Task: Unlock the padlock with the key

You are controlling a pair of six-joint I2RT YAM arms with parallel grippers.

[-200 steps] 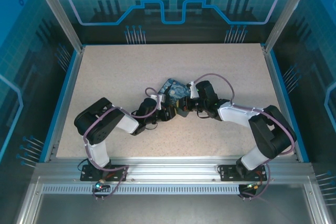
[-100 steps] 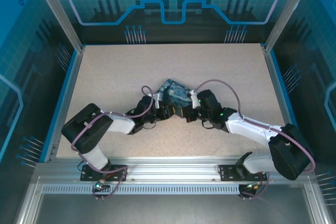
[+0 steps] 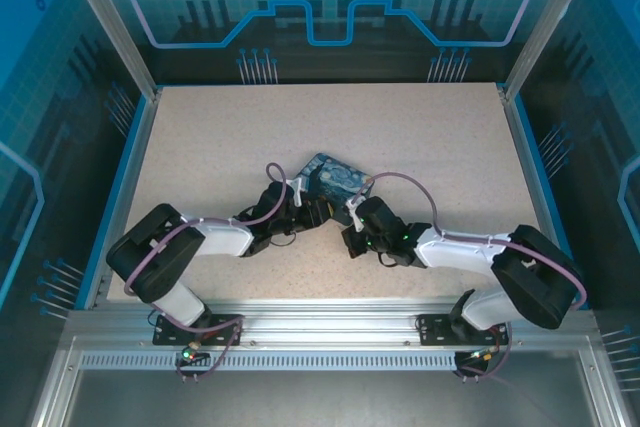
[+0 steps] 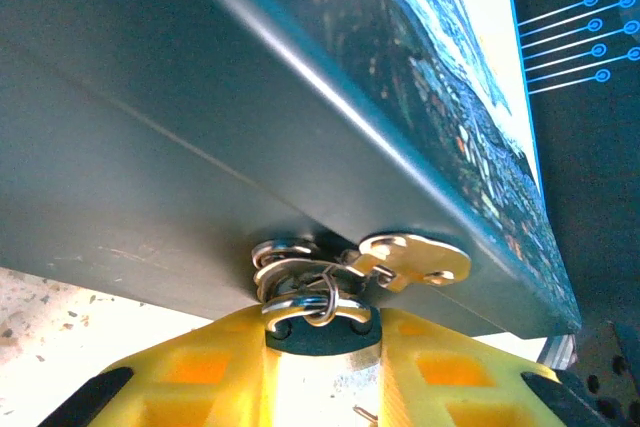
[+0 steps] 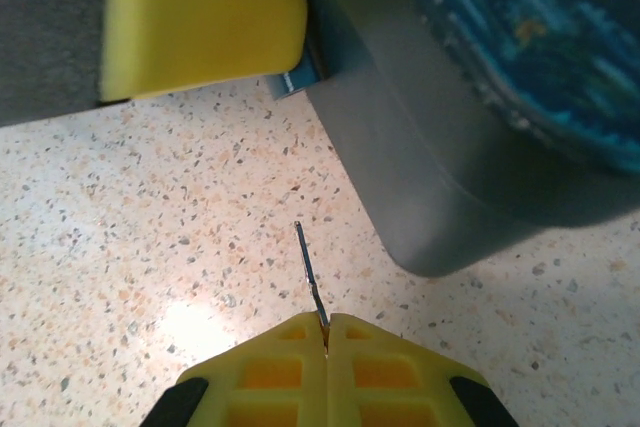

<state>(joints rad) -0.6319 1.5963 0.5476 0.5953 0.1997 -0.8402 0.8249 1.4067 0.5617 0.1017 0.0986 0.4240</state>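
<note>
tin (image 3: 337, 173): sitting on the table (image 3: 200, 137) near its middle, behind both grippers.
left gripper (image 3: 312, 211): reaching to the tin's near-left edge, lying left of the right gripper (image 3: 347, 229) — the two are sitting near each other.
padlock (image 4: 310, 297): sitting clamped between the left gripper's fingers, right at the tin's side wall, below its lid.
key (image 5: 308, 267): sticking forward out of the right gripper's closed fingertips, over the table — the tin's corner is lying just to its right.
</note>
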